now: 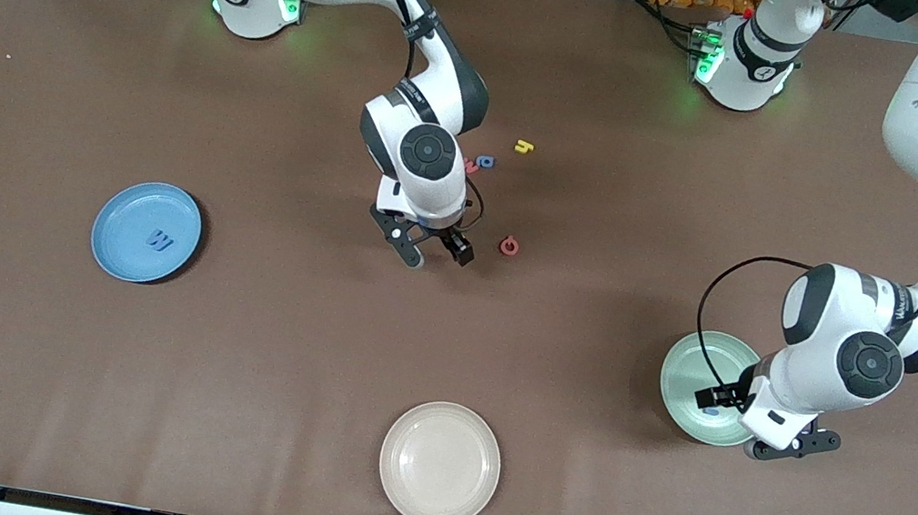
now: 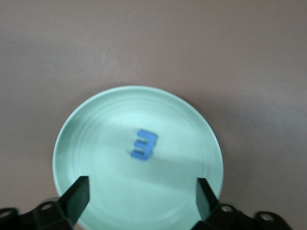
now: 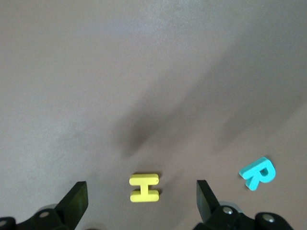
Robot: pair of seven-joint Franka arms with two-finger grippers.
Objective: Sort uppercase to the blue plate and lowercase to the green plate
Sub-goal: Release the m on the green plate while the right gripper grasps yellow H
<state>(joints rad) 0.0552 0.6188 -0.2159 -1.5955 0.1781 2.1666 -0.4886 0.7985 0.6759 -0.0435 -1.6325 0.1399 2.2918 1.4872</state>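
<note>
Matte brown counter (image 1: 35, 375), smooth, faintly mottled; metal framing and cables along the robots' edge. Three round, shallow-rimmed, glossy plates: blue plate (image 1: 146, 232) toward the right arm's end holding the dark W (image 1: 160, 241); green plate (image 1: 701, 388) toward the left arm's end; cream plate (image 1: 440, 464) at the middle of the camera-side edge. Chunky toy letters lie mid-counter: yellow y (image 1: 523, 147), blue a (image 1: 486, 161), a red letter (image 1: 471, 166) half hidden by the right arm, ring-like red G (image 1: 509, 246). Right tool (image 1: 432, 253) over mid-counter beside the G, fingers spread wide, holding nothing; only its wrist view shows the yellow H (image 3: 144, 187) flat between the fingers and the teal R (image 3: 258, 173) just outside them. Left tool (image 1: 770, 443) over the green plate's rim, spread wide, empty; its wrist view shows the blue E (image 2: 144, 144) lying mid-plate, concentric ridges visible.
</note>
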